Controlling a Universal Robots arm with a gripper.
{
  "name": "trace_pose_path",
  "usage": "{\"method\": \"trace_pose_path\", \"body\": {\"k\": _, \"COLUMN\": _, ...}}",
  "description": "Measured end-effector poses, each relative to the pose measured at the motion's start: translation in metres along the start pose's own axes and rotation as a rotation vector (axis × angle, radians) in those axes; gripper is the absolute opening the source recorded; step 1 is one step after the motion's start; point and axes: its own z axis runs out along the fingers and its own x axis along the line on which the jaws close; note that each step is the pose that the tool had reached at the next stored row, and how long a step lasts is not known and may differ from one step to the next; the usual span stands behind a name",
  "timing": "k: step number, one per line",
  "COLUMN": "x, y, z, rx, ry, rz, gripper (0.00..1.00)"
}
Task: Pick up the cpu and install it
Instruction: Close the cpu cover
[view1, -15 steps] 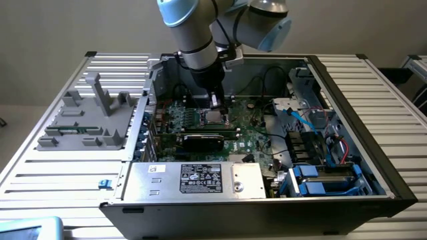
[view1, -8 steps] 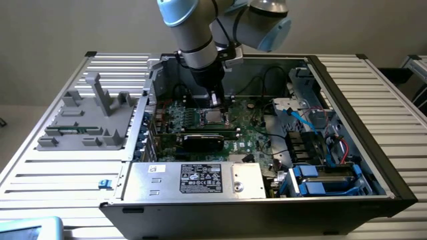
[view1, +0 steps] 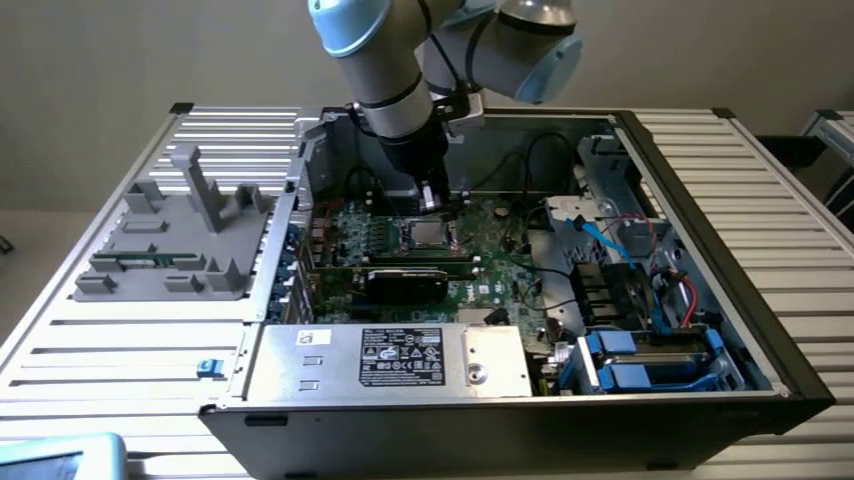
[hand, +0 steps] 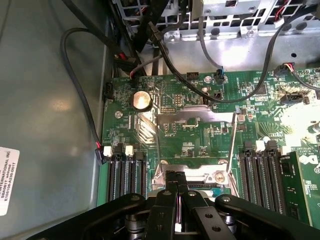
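Observation:
In the exterior view the cpu (view1: 427, 237), a silver-grey square, lies flat in the socket in the middle of the green motherboard (view1: 501, 275) inside the open computer case. My gripper (view1: 430, 207) hangs just above the socket's far edge, pointing down. In the wrist view the black fingers (hand: 167, 210) are pressed together, so the gripper (hand: 176, 195) is shut with nothing visible between them. They cover most of the metal socket frame (hand: 202, 176) below. A thin metal lever (hand: 231, 147) stands up beside the socket.
Black memory slots (hand: 125, 175) flank the socket on both sides. Black cables (hand: 75, 75) loop over the board's far side near a coin battery (hand: 141, 100). A power supply (view1: 387, 360) and blue drive cage (view1: 641, 360) fill the case's near side. A grey fixture (view1: 174, 240) stands outside on the exterior view's left.

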Motion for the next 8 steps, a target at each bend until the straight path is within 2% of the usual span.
{"method": "trace_pose_path", "body": {"k": 3, "x": 0.0000, "y": -0.0011, "z": -0.0001, "rx": -0.0043, "ry": 0.0060, "rz": 0.002, "gripper": 0.11}}
{"method": "trace_pose_path", "body": {"k": 6, "x": -0.0002, "y": -0.0024, "z": 0.0009, "rx": -0.0100, "ry": 0.0068, "rz": 0.002, "gripper": 0.11}}
{"method": "trace_pose_path", "body": {"k": 8, "x": -0.0004, "y": -0.0037, "z": 0.0019, "rx": -0.0163, "ry": 0.0071, "rz": 0.001, "gripper": 0.11}}
